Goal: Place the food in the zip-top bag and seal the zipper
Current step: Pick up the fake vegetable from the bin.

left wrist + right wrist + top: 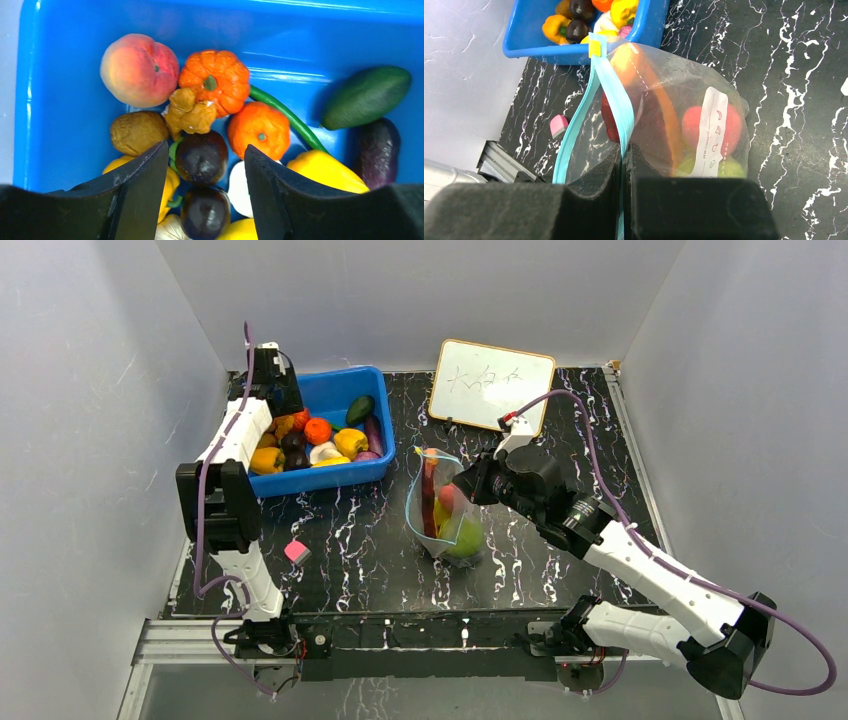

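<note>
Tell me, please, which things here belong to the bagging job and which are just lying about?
Job: zip-top bag, its zipper pinched by the right gripper; bagged food; loose food in the blue bin, under the open left gripper.
Lying about: whiteboard; pink cube.

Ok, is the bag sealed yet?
No, the zipper strips gape apart above the right claw, which pinches one strip, so the bag is open.
</note>
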You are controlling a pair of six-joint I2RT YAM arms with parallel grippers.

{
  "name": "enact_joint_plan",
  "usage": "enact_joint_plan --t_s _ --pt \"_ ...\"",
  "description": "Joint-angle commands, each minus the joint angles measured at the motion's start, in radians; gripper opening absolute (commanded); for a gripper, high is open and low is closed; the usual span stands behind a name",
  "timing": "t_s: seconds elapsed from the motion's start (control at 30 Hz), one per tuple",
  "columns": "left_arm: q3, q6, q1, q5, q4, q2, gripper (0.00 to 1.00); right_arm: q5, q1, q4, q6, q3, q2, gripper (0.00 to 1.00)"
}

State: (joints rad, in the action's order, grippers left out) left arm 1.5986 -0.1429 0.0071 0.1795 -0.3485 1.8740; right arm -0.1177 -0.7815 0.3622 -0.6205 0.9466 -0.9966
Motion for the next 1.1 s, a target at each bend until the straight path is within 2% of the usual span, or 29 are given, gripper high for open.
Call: enact_joint_plan --t_s 0.0,0.27,0.47,0.6,0.8,1.07 --pt "0.036 0.029 0.031 0.041 0.065 0.008 0.55 -0.034 0.001 -0.043 0.008 0.065 0.008 0.00" --pt "0.025 0.023 0.058 -0.015 0.111 0.055 0.52 -0.049 -0.001 -0.053 0.009 0.066 -0.005 0.00" --pt "0.030 0.014 0.060 -0.002 0.123 0.081 0.48 -0.031 -0.001 -0.070 0.013 0.067 -0.026 0.00" --pt "0.034 0.025 0.069 -0.006 0.149 0.093 0.35 -0.038 0.000 -0.076 0.027 0.061 -0.041 0.00" --pt "0.085 0.020 0.073 -0.023 0.131 0.141 0.34 -0.038 0.000 -0.064 0.036 0.072 -0.032 0.00" --pt "0.075 0.018 0.075 -0.030 0.139 0.163 0.35 -0.044 -0.001 -0.061 0.042 0.078 -0.032 0.00"
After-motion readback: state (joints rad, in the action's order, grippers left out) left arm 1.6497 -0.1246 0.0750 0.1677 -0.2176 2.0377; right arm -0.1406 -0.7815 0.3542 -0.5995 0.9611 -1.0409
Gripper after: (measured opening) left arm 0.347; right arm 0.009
